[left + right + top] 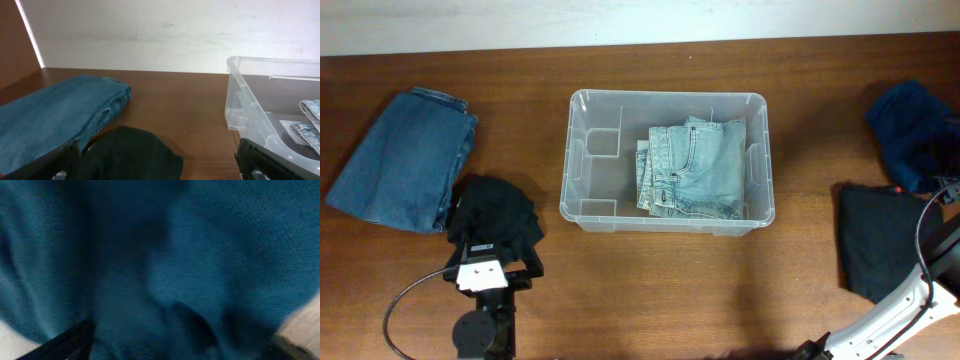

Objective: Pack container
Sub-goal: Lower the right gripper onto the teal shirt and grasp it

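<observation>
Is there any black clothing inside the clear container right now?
No, the container holds only folded light-blue jeans; one black garment lies on the table left of it, another black garment right of it.

Clear rectangular container (pixel 665 95), rounded corners, open top, upright, central, partly filled

even light, blurry right wrist view

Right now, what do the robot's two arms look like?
The left arm is black with a white block, a round black base and a looping black cable. The right arm is mostly white, with a thin black cable.
</observation>
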You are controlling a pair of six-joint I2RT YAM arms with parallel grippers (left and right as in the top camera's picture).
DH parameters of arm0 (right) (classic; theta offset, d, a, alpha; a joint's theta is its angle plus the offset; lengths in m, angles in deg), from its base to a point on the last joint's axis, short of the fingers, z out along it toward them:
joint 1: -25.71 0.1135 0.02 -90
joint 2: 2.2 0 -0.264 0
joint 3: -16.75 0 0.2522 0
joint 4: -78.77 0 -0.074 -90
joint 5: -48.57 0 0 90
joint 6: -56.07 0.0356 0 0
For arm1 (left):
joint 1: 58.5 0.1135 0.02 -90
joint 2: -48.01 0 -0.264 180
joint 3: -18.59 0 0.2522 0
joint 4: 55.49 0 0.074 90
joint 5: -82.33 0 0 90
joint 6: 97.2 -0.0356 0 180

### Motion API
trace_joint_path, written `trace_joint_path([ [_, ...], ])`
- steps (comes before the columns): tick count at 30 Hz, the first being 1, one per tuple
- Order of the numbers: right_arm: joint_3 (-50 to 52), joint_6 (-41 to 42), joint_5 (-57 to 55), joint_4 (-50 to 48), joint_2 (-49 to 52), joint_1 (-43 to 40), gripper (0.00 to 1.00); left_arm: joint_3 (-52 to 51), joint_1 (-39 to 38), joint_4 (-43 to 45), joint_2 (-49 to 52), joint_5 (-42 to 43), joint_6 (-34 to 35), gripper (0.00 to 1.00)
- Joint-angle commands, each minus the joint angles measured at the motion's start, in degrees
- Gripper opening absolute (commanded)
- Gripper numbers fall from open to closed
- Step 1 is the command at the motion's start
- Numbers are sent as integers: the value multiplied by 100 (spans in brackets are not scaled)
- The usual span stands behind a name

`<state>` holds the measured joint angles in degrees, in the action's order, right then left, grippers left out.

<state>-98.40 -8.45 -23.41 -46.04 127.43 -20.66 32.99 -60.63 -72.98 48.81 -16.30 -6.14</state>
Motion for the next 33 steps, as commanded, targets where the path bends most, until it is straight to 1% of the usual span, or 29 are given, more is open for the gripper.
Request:
trace_joint_path([
  [1,-79,7,446,-50,120,17,83,-11,-13,-22,-39,-20,-70,99],
  [5,-79,-9,424,-72,120,17,83,-11,-13,-22,-39,-20,-70,99],
  [7,-79,-125,393,-90,122,17,80,-11,-13,-20,-39,-20,-70,100],
  [10,-68,-120,118,-79,127,20,79,-11,-13,-20,-39,-20,-70,100],
  [12,-39,-118,59,-118,127,22,70,-11,-13,-22,-39,-20,-70,99],
  [14,-24,-118,61,-155,127,22,64,-11,-13,-20,-39,-20,-70,99],
  [15,-20,-118,61,-179,127,22,54,-11,-13,-22,-39,-20,-70,99],
  [17,-20,-118,61,-181,127,22,41,-11,-13,-22,-39,-20,-70,99],
  [19,-20,-116,61,-181,127,22,37,-11,-13,-22,-39,-20,-70,99],
  [22,-20,-118,61,-179,127,22,35,-11,-13,-20,-39,-20,-70,99],
  [26,-20,-118,61,-162,127,22,27,-11,-13,-22,-39,-20,-70,99],
  [29,-20,-118,61,-142,127,22,15,-11,-13,-22,-39,-20,-70,99],
  [30,-20,-118,61,-142,127,22,6,-11,-13,-22,-39,-20,-70,99],
  [31,-20,-118,61,-140,127,22,4,-11,-13,-22,-39,-20,-70,99],
  [33,-20,-120,61,-129,127,22,4,-11,-13,-22,-39,-20,-70,99],
])
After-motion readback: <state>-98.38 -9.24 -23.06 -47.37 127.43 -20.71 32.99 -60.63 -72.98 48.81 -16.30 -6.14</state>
